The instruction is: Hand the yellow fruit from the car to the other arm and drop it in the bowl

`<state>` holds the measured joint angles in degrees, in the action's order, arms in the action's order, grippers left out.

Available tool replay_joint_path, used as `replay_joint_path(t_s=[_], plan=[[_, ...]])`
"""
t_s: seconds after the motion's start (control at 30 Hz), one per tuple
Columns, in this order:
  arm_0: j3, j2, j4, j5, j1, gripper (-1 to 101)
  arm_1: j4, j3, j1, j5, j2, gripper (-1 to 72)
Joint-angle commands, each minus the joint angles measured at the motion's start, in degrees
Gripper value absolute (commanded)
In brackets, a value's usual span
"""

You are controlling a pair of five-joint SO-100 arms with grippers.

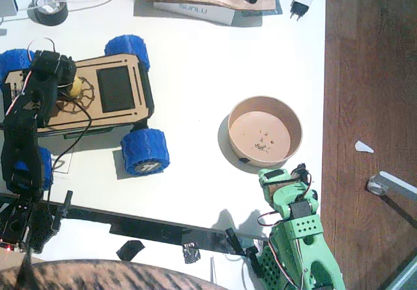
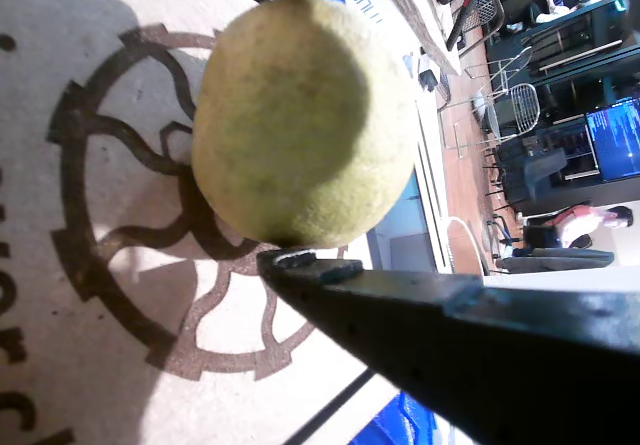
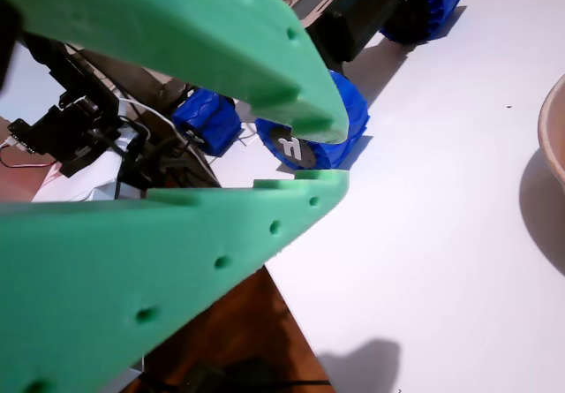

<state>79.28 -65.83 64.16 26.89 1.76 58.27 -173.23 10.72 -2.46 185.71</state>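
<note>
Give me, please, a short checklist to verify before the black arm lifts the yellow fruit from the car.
1. Jaws around the fruit: ok. In a wrist view the yellow fruit sits between the left gripper's jaws, one dark jaw right under it.
2. Firm squeeze: cannot tell; contact on the upper jaw is cut off by the frame edge.
3. Fruit still over the car: ok, the engraved pattern shows behind it.
4. Right gripper ready to receive: ok; its green jaws are slightly apart and hold nothing.
5. The bowl free: ok, only dark specks inside.
6. Path between the arms: ok, bare white table.
</note>
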Motion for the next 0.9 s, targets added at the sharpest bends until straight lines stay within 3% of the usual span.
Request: replay_joint_path(t_s=[0.0,0.07,0.2,0.27,0.87], plan=[[-2.2,-0.5,-0.8,-0.7,-0.4,33,-1.5,0.4,0.0,-0.9,0.4,0.1],[-2.2,-0.5,-0.8,-0.7,-0.4,31,-1.5,0.4,-0.1,-0.9,0.4,0.1],[-2.2,-0.7,-0.8,-0.7,-0.4,7,-1.6,0.4,-0.1,-1.0,0.4,0.1],[-2.2,-0.7,-0.8,-0.7,-0.4,1,-1.6,0.4,-0.1,-1.0,0.4,0.1],[-2.4,-3.6,-1.1,-0.4,-0.4,0,-1.6,0.4,-0.1,-1.1,0.4,0.1]])
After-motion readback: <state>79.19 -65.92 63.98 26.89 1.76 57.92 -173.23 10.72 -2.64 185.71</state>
